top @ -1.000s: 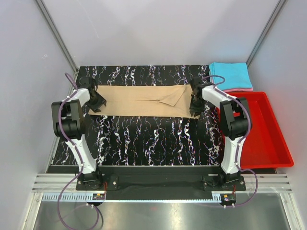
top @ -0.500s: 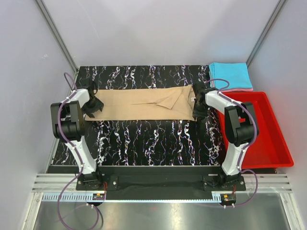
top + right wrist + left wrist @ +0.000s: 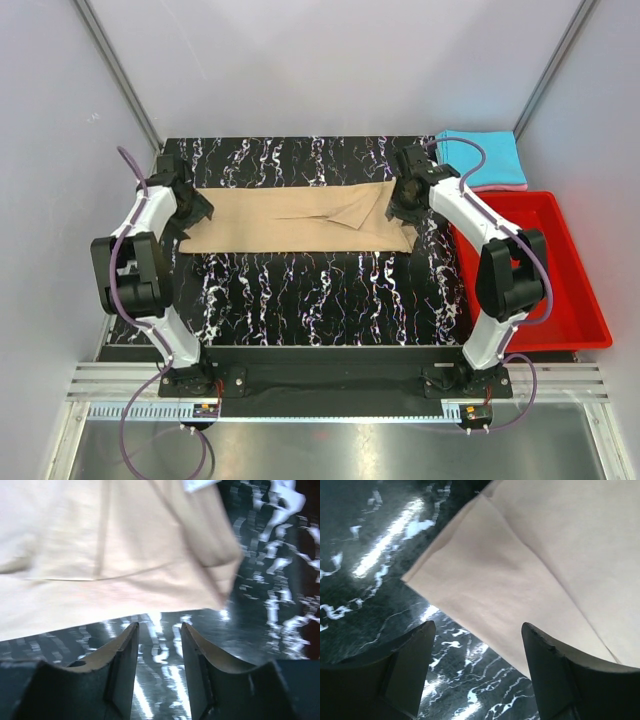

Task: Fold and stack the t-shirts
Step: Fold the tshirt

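Note:
The tan t-shirt [image 3: 300, 215] lies flat on the black marbled table [image 3: 320, 290], folded into a long strip from left to right. My left gripper [image 3: 190, 207] is at its left end, open and empty; the left wrist view shows the shirt's corner [image 3: 485, 575] just beyond the open gripper [image 3: 477, 647]. My right gripper [image 3: 405, 197] is over the shirt's right end, open and empty; the right wrist view shows the shirt's edge [image 3: 125, 545] ahead of the gripper [image 3: 160, 632]. A folded cyan t-shirt [image 3: 482, 155] lies on a pink one [image 3: 505, 186] at the back right.
A red plastic bin [image 3: 545, 275] stands at the right edge of the table, just right of my right arm. Grey walls close in the back and both sides. The metal rail with the arm bases [image 3: 330, 385] runs along the near edge.
Both grippers have risen from the shirt's ends. The tan shirt stays flat, in nearly the same place.

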You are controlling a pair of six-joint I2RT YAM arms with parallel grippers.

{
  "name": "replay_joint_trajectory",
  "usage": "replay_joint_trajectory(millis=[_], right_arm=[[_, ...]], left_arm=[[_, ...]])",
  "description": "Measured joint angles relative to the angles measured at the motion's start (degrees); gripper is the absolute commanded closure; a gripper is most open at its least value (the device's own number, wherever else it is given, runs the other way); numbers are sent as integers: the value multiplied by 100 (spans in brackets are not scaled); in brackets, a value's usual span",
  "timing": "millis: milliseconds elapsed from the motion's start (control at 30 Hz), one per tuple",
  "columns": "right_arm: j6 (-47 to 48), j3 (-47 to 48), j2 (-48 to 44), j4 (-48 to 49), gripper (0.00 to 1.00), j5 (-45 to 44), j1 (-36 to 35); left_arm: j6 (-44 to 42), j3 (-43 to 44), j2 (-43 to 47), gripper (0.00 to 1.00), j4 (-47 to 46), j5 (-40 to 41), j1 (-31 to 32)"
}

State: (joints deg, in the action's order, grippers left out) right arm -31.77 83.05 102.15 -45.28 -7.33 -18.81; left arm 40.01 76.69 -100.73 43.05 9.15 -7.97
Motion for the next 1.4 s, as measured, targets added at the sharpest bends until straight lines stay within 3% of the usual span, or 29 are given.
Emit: replay_joint_trajectory(millis=[233, 433, 633, 1033, 1400], right_arm=[[-925, 254, 293, 509, 49, 358, -184], [-1759, 374, 1145, 1071, 45, 601, -330], [-2234, 450, 1648, 1587, 45, 815, -577], [-2490, 704, 2022, 2205, 48, 979, -616], [-2216, 1534, 2638, 3836, 50, 2210, -616]], left_arm=[[-146, -522, 365, 25, -570, -1469, 120], [-431, -745, 726, 24, -693, -2122, 533], [-684, -1051, 1150, 24, -719, -2378, 533], [-767, -1108, 1165, 24, -809, -2651, 520], [-761, -1169, 1165, 24, -870, -2667, 520]])
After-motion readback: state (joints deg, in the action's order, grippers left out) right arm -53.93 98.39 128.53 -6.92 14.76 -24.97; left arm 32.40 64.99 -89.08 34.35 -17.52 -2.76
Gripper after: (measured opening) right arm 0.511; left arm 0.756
